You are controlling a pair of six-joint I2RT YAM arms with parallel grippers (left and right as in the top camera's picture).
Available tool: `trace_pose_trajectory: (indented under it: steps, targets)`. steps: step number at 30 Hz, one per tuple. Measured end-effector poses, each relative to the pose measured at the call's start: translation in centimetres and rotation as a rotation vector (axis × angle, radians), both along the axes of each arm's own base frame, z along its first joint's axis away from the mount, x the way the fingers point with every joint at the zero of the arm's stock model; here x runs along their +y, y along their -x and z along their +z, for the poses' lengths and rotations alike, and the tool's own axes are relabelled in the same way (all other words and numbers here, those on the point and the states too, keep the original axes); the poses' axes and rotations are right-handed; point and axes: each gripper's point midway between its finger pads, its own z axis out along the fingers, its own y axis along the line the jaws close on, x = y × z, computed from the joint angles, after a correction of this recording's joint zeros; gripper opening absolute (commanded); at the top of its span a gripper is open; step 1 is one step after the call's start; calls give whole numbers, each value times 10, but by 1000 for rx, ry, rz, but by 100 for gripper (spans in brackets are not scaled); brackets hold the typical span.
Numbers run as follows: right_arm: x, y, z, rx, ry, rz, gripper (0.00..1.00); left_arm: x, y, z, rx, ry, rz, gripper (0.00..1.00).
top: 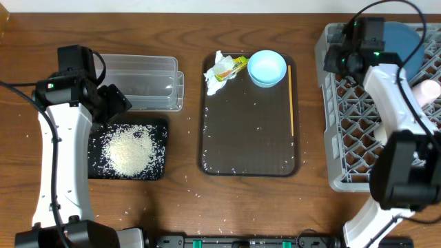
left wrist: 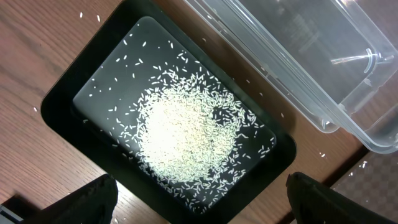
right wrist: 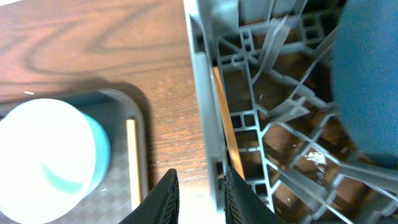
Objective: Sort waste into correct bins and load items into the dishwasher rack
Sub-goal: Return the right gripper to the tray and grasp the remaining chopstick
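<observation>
Loose white rice [top: 128,150] lies piled in the black tray [top: 160,131], next to the clear tub [top: 141,83]. My left gripper [top: 114,100] hangs open and empty over the black tray's edge [left wrist: 199,205]. A crumpled tissue [top: 213,81], a yellow wrapper [top: 236,65], a light-blue bowl [top: 267,67] and one chopstick [top: 291,100] lie on the brown tray. The dark-blue bowl [top: 406,41] and pink cup [top: 427,93] sit in the grey rack [top: 358,117]. My right gripper [right wrist: 200,202] is slightly open at the rack's left wall [right wrist: 202,93]. A second chopstick [right wrist: 222,118] leans inside that wall. The white cup is partly hidden.
The dark brown serving tray [top: 248,138] lies in the middle with stray grains on it. More grains are scattered on the wooden table [top: 193,186] in front of both trays. My right arm lies over the rack's middle.
</observation>
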Motion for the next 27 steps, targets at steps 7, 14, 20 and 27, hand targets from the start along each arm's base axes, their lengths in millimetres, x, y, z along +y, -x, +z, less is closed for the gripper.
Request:
trace_pose_trajectory:
  steps: [7, 14, 20, 27]
  targets:
    - [20, 31, 67, -66, -76, 65, 12, 0, 0, 0, 0, 0, 0, 90]
    - [89, 70, 68, 35, -134, 224, 27, 0, 0, 0, 0, 0, 0, 90]
    - [153, 85, 20, 169, -99, 351, 36, 0, 0, 0, 0, 0, 0, 90]
    - [165, 89, -47, 306, 45, 271, 35, 0, 0, 0, 0, 0, 0, 90]
